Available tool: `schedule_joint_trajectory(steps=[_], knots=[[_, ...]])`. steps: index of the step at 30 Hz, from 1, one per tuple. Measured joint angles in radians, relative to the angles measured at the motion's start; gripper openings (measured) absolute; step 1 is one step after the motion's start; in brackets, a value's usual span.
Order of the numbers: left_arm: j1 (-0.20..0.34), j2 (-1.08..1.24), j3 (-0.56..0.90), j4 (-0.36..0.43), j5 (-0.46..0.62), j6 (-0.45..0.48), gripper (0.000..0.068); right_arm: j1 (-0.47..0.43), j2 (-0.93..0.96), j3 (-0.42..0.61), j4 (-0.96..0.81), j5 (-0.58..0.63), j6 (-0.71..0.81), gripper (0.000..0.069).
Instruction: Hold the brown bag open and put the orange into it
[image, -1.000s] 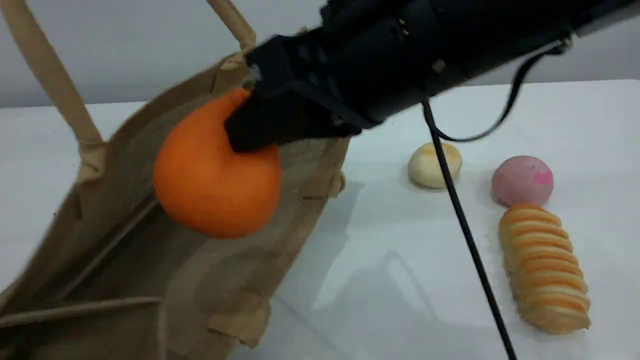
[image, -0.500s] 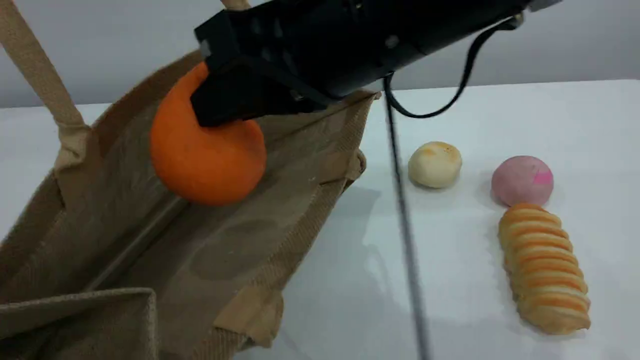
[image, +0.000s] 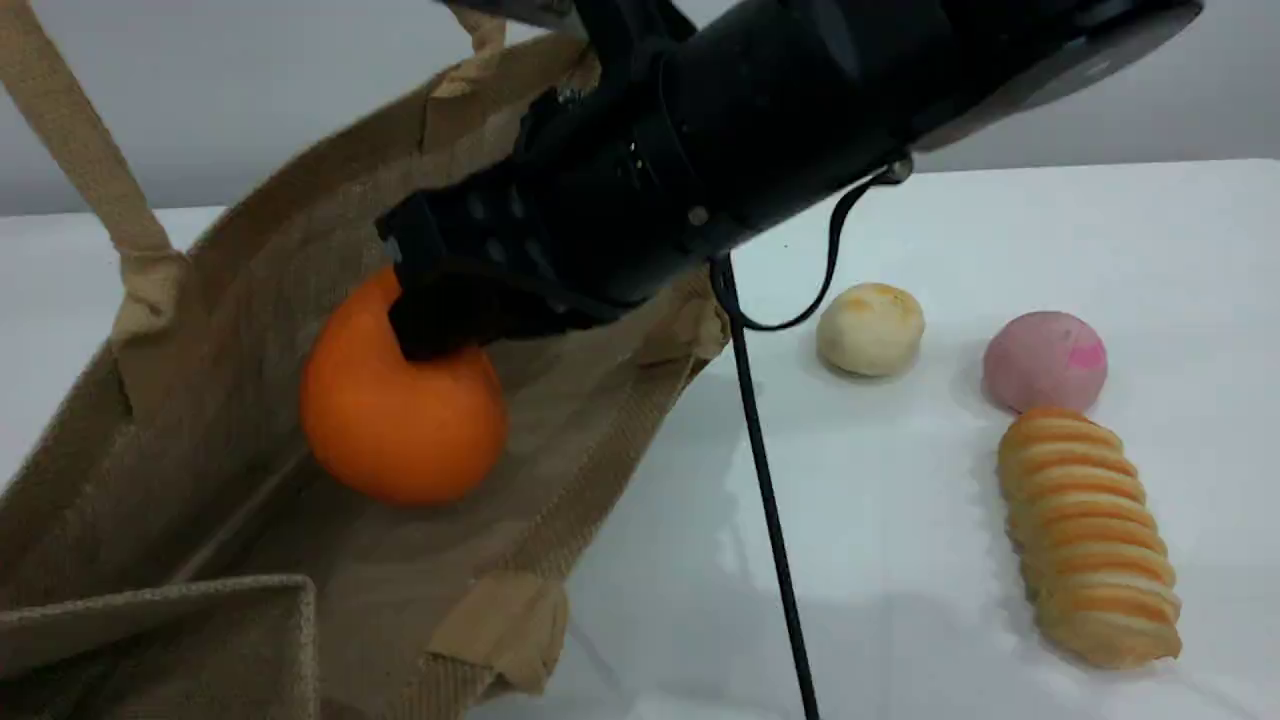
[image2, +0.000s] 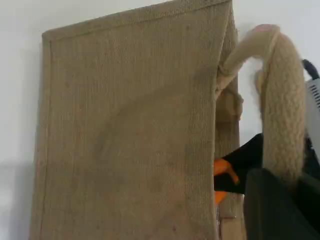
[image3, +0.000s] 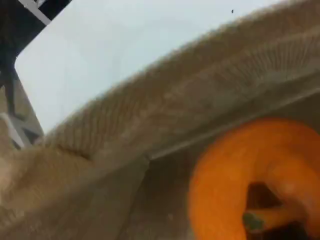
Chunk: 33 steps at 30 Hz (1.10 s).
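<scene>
so the right gripper (image: 440, 325) is clamped on the top knob of the orange (image: 400, 425), which hangs right under it, down inside the mouth of the brown bag (image: 250, 330). left gripper (image2: 280, 200) is closed on one beige handle (image2: 282, 110), bag wall just left of it. cream bun (image: 870, 328), pink bun (image: 1044, 360) and striped bread roll (image: 1088, 535) sit on the white table (image: 900, 560) well off to the side

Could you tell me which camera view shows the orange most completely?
The scene view: the orange shows nearly whole inside the brown bag. The right wrist view shows a blurred close-up part; the left wrist view shows only a sliver.
</scene>
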<state>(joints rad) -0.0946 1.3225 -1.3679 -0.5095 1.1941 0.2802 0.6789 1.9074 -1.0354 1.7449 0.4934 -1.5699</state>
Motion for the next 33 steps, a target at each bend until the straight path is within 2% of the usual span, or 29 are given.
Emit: schedule_joint_trajectory(steps=[7,12,16,19,24,28,33], knots=[[0.000,0.000,0.000,0.000,0.000,-0.001,0.0088,0.000,0.013,-0.001,-0.001,0.007,0.000,0.0035],[0.000,0.000,0.000,0.000,0.000,-0.001,0.0088,0.021,0.019,-0.019,-0.001,0.010,0.000,0.0066],[0.000,0.000,0.000,0.000,0.000,-0.001,0.0088,0.068,0.019,-0.057,-0.001,0.007,0.000,0.0146],[0.000,0.000,0.000,0.000,0.000,-0.001,0.0088,0.099,0.019,-0.073,0.001,-0.041,0.000,0.0253],[0.000,0.000,0.000,0.013,0.000,-0.001,0.0088,0.099,0.018,-0.070,0.003,-0.146,0.000,0.0419],[0.000,0.000,0.000,0.017,-0.017,-0.001,0.0088,0.099,0.011,-0.064,0.002,-0.165,0.000,0.0469],[0.001,0.002,0.000,0.019,-0.044,-0.001,0.0088,0.099,-0.044,-0.007,-0.027,-0.186,0.000,0.0475]])
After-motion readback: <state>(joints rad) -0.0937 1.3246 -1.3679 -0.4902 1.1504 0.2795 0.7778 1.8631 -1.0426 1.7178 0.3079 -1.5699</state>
